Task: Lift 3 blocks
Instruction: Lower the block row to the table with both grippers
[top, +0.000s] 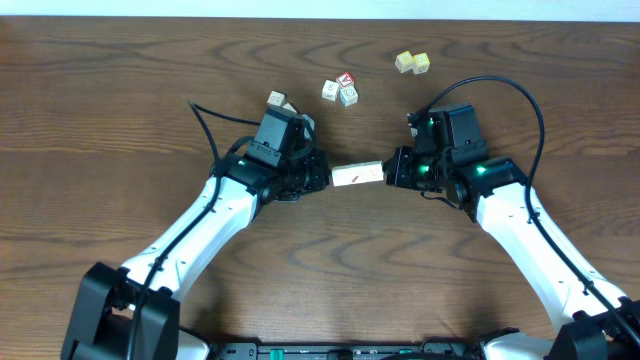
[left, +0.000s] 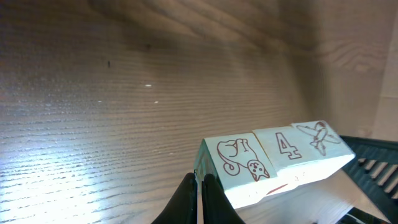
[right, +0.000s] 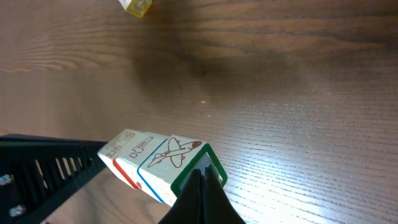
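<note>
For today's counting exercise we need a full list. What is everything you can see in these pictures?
Row of blocks: three, cream-white with pictures, centre, pressed end to end.
Yellow blocks: two, yellow, far side, right.
Cluster of blocks: three, cream with red marks, far centre.
Other blocks: three, cream, left of the cluster.
Table: one, dark brown wood.
Cables: two, black.
Left pincer: black, shut, at row's left end.
Right pincer: black, shut, at row's right end.

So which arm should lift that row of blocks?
Neither alone. The shut left gripper presses one end of the row of blocks, the shut right gripper the other, so both likely must rise together.
</note>
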